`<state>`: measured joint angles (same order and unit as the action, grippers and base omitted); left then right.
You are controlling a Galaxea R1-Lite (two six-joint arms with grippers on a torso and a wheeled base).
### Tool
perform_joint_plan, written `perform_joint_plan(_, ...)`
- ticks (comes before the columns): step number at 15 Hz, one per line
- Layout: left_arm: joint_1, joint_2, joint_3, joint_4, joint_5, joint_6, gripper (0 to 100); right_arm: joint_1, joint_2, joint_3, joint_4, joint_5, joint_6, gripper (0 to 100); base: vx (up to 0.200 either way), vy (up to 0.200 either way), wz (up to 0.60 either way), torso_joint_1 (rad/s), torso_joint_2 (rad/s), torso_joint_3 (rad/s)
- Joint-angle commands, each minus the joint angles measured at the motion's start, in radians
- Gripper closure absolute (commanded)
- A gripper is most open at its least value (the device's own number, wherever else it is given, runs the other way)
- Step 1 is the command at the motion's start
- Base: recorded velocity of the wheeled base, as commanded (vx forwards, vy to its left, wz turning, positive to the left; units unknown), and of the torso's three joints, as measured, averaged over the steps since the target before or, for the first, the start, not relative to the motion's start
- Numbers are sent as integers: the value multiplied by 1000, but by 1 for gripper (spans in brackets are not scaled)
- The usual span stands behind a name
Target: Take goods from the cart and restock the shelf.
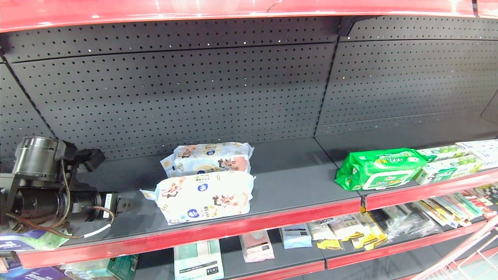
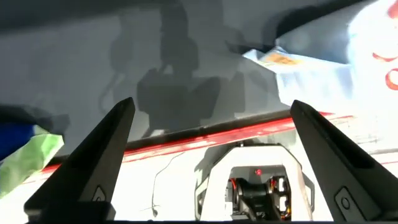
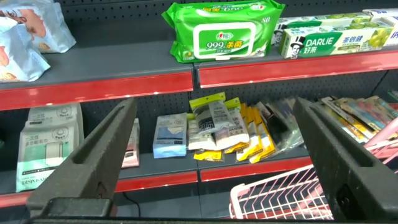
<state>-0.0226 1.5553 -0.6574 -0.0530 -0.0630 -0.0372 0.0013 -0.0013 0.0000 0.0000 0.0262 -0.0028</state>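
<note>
Two white cartoon-printed packs lie on the dark shelf [image 1: 291, 182], the front pack [image 1: 202, 198] near the red edge and the rear pack [image 1: 210, 157] behind it. My left arm [image 1: 58, 202] reaches over the shelf from the left, a little short of the front pack. In the left wrist view my left gripper [image 2: 212, 106] is open and empty above the shelf surface [image 2: 93, 74], with a corner of the front pack [image 2: 323, 74] ahead of it. My right gripper [image 3: 214, 102] is open and empty, facing the shelf front above the pink wire cart [image 3: 280, 193].
A green wipes pack [image 1: 379, 167] and toothpaste boxes [image 1: 447, 169] sit on the shelf's right section. The lower shelf holds small packets [image 1: 342, 233]. The cart's rim [image 1: 467, 256] shows at the lower right. Bare shelf lies between the white packs and the green pack.
</note>
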Motion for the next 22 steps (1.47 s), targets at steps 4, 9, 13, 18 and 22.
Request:
perform_joint_plan(4, -46, 52, -10, -28, 3, 0, 0, 2, 1, 0, 0, 0, 0, 0, 0, 0, 0, 0, 0, 0)
perform_joint_plan(9, -79, 86, -21, -73, 6, 2, 0, 0, 1, 0, 0, 0, 0, 0, 0, 0, 0, 0, 0, 0)
perform_joint_plan(13, -99, 103, -41, -71, 3, 0, 0, 0, 1, 0, 0, 0, 0, 0, 0, 0, 0, 0, 0, 0)
perform_joint_plan(18, -116, 108, -56, -71, 2, -1, 0, 0, 1, 0, 0, 0, 0, 0, 0, 0, 0, 0, 0, 0)
perform_joint_plan(22, -119, 108, -60, -71, 0, 0, 0, 0, 1, 0, 0, 1, 0, 0, 0, 0, 0, 0, 0, 0)
